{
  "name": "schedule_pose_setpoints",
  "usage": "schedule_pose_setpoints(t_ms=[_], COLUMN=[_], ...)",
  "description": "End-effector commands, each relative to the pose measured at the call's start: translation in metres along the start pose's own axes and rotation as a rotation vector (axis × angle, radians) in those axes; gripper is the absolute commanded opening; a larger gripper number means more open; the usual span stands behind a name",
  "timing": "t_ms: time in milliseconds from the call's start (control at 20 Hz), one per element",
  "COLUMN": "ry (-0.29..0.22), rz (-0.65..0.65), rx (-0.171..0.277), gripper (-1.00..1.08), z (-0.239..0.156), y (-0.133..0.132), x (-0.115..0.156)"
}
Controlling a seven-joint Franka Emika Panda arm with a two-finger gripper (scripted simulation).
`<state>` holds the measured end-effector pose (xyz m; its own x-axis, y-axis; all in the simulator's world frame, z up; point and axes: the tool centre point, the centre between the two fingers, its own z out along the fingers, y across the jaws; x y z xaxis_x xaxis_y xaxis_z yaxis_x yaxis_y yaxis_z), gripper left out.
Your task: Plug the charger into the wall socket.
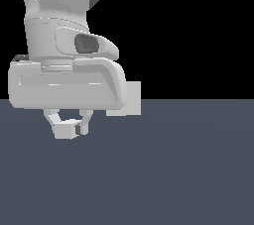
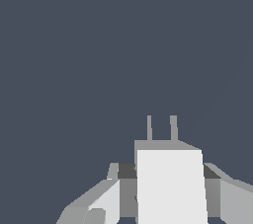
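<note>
- Below the wrist housing, toward the exterior view's left, your gripper (image 1: 69,129) has its two fingers clamped on the charger (image 1: 63,130), a small white block held clear above the dark tabletop (image 1: 173,169).
- Wrist view: the charger (image 2: 170,186) sits between the fingers (image 2: 101,203), one on each long side, with its two grey prongs (image 2: 161,128) pointing away from the camera, out over bare tabletop (image 2: 99,45).
- Wall socket (image 1: 130,99): a pale upright square plate farther off, to the exterior view's right of the gripper, partly hidden behind the wrist housing. Its holes do not show from here, and the wrist view does not catch it at all.
- Handling, as a judgement: expect a rigid, light block with smooth flat faces. It should not deform in the grip, but a smooth face can slip or twist if the prongs meet the plate off-centre.
- Where to hold: the present grasp across the two long flat sides, behind the prong end, looks right. It leaves the prongs free and gives you flat contact against rotation.
- Prongs look thin; treat them as the fragile part and avoid a hard sideways push against the plate.
- You cannot tell from these views how well the prongs line up with the socket, so check alignment before pressing in.
</note>
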<state>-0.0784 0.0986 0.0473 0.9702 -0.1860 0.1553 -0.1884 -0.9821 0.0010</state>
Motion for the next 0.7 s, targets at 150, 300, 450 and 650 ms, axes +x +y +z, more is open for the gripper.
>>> schedule_pose_setpoints(t_ms=[150, 300, 450, 650], ry=[0.001, 0.001, 0.001, 0.001], rz=[-0.081, -0.123, -0.165, -0.221], rx=[0.013, 0.019, 0.026, 0.035], gripper=[-1.00, -1.00, -1.00, -1.00], z=[-0.008, -0.012, -0.016, -0.021], y=[0.021, 0.032, 0.042, 0.055], x=[0.016, 0.025, 0.034, 0.047])
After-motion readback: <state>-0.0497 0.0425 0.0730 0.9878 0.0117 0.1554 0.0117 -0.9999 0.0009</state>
